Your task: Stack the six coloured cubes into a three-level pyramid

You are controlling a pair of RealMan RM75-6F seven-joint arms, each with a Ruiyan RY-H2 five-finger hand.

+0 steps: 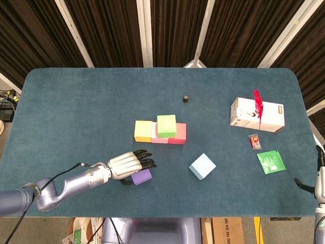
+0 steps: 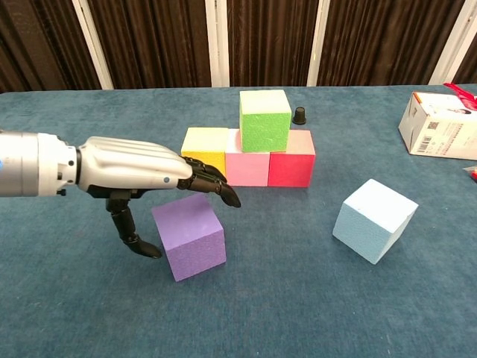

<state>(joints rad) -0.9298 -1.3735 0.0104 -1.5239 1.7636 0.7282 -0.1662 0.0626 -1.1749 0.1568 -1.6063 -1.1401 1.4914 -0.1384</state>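
Yellow (image 1: 143,130), pink (image 2: 247,168) and red (image 1: 177,133) cubes stand in a row mid-table. A green cube (image 1: 166,125) sits on top, over the pink and red ones. The purple cube (image 2: 190,235) lies alone in front of the row. My left hand (image 2: 141,175) hovers over it, fingers stretched across its top and thumb hanging down by its left side, gripping nothing. From the head view this hand (image 1: 129,165) hides most of the purple cube (image 1: 143,176). A light blue cube (image 1: 202,166) lies tilted to the right. My right hand (image 1: 319,180) shows only at the right edge, thumb apart, holding nothing.
A white box (image 1: 257,115) with a red feather stands at the right. In front of it lie a small red packet (image 1: 254,141) and a green packet (image 1: 270,162). A small black knob (image 1: 186,98) sits behind the cube row.
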